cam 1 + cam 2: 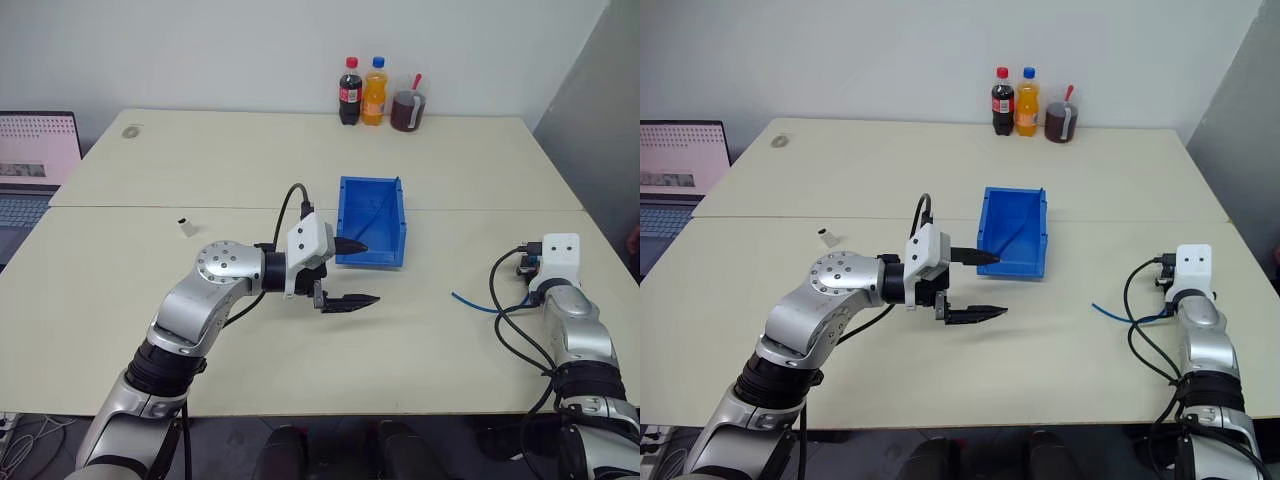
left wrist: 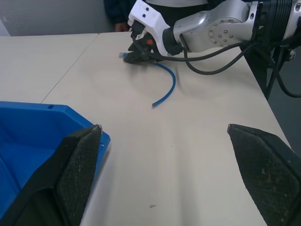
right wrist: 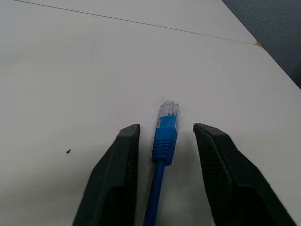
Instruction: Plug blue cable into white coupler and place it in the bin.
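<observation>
Blue cable between right fingers, gaps either side; left fingers spread wide, empty

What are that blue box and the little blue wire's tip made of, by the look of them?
The bin looks like moulded plastic: even bright blue, thin stiff walls, slight sheen. The blue cable seems to have a rubbery matte sleeve, ribbed near the end, and its plug looks like clear hard plastic, see-through at the tip.

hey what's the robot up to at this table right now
The right gripper has its black fingers either side of the thin blue cable's plug, not yet touching it. The left gripper hovers open beside the bright blue plastic bin. The tiny white coupler lies untouched on the table, so nothing is plugged in yet.
</observation>
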Controlling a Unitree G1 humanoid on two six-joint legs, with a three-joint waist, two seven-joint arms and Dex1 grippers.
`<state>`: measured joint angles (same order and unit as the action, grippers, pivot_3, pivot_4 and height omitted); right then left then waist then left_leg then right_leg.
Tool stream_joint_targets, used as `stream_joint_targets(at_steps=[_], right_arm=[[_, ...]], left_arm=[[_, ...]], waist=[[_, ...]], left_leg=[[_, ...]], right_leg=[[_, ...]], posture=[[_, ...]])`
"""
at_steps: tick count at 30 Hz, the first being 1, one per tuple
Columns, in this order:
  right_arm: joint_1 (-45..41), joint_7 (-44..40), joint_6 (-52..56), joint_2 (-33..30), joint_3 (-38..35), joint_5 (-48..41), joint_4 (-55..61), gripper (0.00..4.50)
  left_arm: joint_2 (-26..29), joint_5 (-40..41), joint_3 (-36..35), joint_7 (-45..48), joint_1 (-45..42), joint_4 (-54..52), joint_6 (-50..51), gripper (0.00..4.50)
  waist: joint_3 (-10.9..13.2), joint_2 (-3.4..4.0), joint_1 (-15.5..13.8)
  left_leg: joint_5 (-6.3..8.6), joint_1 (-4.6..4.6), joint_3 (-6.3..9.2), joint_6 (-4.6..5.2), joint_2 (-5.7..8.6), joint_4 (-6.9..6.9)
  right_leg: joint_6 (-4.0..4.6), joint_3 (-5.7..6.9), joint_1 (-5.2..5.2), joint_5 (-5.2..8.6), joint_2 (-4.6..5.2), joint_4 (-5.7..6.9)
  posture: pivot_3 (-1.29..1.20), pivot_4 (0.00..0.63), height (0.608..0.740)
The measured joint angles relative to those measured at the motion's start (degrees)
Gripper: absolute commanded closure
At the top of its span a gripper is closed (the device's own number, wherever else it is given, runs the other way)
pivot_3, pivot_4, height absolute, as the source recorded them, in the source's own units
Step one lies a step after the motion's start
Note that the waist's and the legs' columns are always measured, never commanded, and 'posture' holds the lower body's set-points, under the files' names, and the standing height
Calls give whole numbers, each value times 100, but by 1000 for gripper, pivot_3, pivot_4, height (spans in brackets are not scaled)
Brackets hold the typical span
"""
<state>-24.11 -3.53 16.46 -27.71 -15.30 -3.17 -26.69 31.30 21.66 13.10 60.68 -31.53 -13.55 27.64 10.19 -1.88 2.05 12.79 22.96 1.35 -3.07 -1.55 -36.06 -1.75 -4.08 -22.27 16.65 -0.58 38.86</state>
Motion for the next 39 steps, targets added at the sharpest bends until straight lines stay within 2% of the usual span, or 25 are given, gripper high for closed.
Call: stream_joint_targets(at_steps=[4,11,14,18,22,24,27,33,36,39], right_arm=[[0,79,112,0,-127,-43,-24,4256],[142,76,573,25,-154,-142,467,4265],[333,-573,946,22,92,-407,1256,4265],[322,-2120,1555,-266,644,-1256,2634,4265],[115,-3973,2328,-995,1084,-2503,3933,4265],[-153,-4671,2537,-1239,1425,-2812,4161,4265],[-671,-5457,2647,-1343,2018,-2953,4180,4265],[-1656,-6318,1763,-486,3569,-2136,3130,4265],[-1883,-6778,1060,101,4285,-1598,2152,4265],[-2035,-7101,319,743,4745,-1141,1069,4265]], left_arm=[[1,57,0,29,-42,1,114,0],[117,90,2,160,-22,-38,254,0],[248,200,-37,194,116,-181,357,0],[482,545,-461,146,444,-514,619,0],[1043,641,-1171,53,1359,-903,593,0],[1251,445,-1443,-3,1979,-1019,209,0],[1264,366,-1985,-262,2965,-1335,28,0],[476,317,-2768,-1241,5360,-2948,-98,0],[-35,-50,-2726,-1682,6548,-3371,-429,0],[-412,-464,-2639,-2035,7213,-3466,-870,0]], waist=[[0,0,-33],[0,0,-20],[5,8,18],[22,32,139],[33,42,139],[34,40,127],[42,30,124],[45,11,114],[49,7,106],[50,6,79]], left_leg=[[0,0,3,0,0,-1],[0,0,4,0,-5,2],[0,0,1,0,-9,4],[0,-1,6,1,-17,5],[1,0,23,2,-23,8],[1,-3,16,2,-21,7],[1,0,16,2,-40,4],[2,-3,13,2,-37,2],[2,-2,14,3,-28,3],[1,-8,17,3,-30,2]], right_leg=[[0,1,1,0,0,0],[1,1,-1,0,-4,0],[1,-3,-6,1,-7,1],[-1,0,-9,1,-13,8],[6,6,-6,6,-15,5],[7,4,-5,7,-12,2],[7,2,-7,7,6,1],[5,-1,-5,6,26,-4],[10,-1,-7,7,54,0],[53,6,-3,32,53,6]], posture=[[0,150,740],[0,150,740],[0,150,740],[0,150,740],[0,150,740],[0,150,740],[0,150,740],[0,150,740],[0,150,740],[0,150,740]])
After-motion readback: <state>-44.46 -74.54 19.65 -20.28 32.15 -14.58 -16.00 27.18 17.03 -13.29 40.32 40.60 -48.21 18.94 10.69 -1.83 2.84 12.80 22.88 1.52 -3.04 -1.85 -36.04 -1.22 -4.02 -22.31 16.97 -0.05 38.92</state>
